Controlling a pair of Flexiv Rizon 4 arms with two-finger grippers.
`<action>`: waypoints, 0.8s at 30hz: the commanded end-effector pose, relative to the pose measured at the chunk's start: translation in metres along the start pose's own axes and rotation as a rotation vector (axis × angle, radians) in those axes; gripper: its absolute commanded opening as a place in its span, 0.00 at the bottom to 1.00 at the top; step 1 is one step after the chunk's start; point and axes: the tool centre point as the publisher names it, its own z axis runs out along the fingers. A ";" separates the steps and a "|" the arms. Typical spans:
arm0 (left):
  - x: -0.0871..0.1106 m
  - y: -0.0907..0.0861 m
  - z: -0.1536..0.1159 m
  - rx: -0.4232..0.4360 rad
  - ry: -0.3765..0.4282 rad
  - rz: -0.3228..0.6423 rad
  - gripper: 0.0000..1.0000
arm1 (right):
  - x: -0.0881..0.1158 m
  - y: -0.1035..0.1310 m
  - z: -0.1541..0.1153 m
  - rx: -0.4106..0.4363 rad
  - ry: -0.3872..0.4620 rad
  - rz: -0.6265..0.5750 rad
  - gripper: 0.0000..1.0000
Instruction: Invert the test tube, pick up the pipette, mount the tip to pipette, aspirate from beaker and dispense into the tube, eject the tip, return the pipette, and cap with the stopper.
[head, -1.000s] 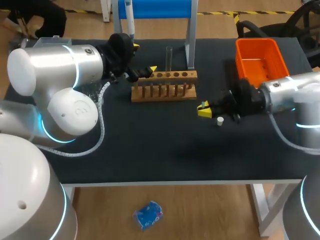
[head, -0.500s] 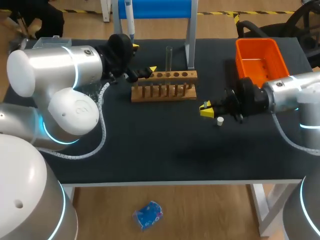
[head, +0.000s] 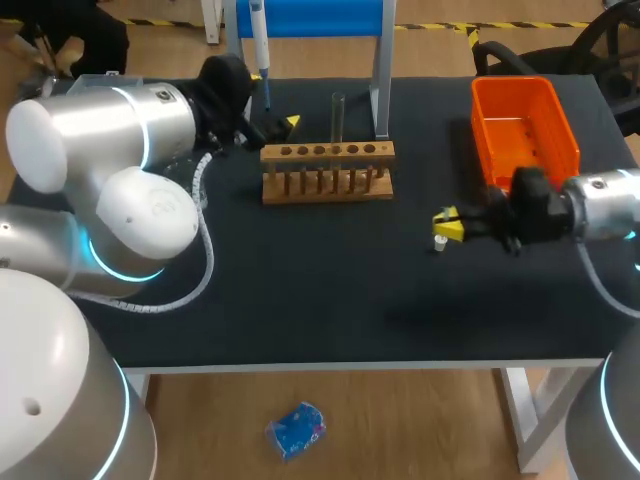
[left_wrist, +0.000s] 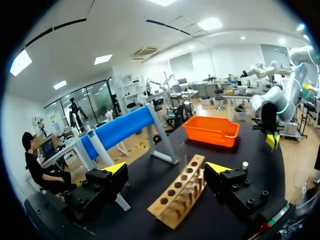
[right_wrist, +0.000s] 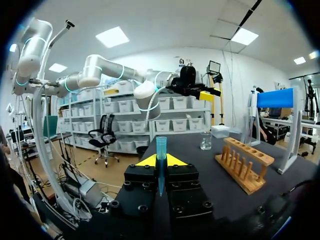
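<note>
Two grippers hung over the black table (head: 300, 300) in the head view. The wooden rack (head: 328, 170) stood mid-table, and the test tube (head: 338, 112) stood upright in a hole along the rack's far side. The left gripper (head: 278, 127) was just beyond the rack's left end, close under the pipette (head: 260, 35), which hung from the blue stand (head: 310, 18) behind the rack. The right gripper (head: 449, 224) was well to the right of the rack and nearer the table's front. The small white stopper (head: 440, 243) lay on the table just beside its yellow tips. The orange bin (head: 525, 125) stood farther right of the rack.

In the left wrist view, the left gripper (left_wrist: 167, 170) had its fingers spread wide, with the rack (left_wrist: 182, 192) ahead of the gap. Past the rack stood the orange bin (left_wrist: 212, 131). The stopper (left_wrist: 245, 165) lay beside the rack, near the right gripper (left_wrist: 272, 140).

In the right wrist view, the right gripper (right_wrist: 161, 160) had its fingers drawn narrow, pinching a blue pipette tip (right_wrist: 161, 150) upright between them. The rack (right_wrist: 245, 167) stood ahead and to one side, and the beaker (right_wrist: 205, 141) stood beyond it. The left gripper (right_wrist: 202, 91) hung above the beaker.
</note>
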 end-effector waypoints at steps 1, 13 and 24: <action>-0.016 -0.001 0.012 -0.003 -0.018 -0.003 1.00 | 0.011 0.005 -0.022 0.000 -0.031 -0.003 0.00; -0.070 -0.009 0.050 -0.013 -0.243 -0.137 1.00 | 0.015 0.005 -0.039 0.001 -0.051 -0.019 0.00; -0.104 -0.012 0.079 -0.031 -0.446 -0.318 1.00 | 0.015 0.005 -0.039 0.001 -0.051 -0.019 0.00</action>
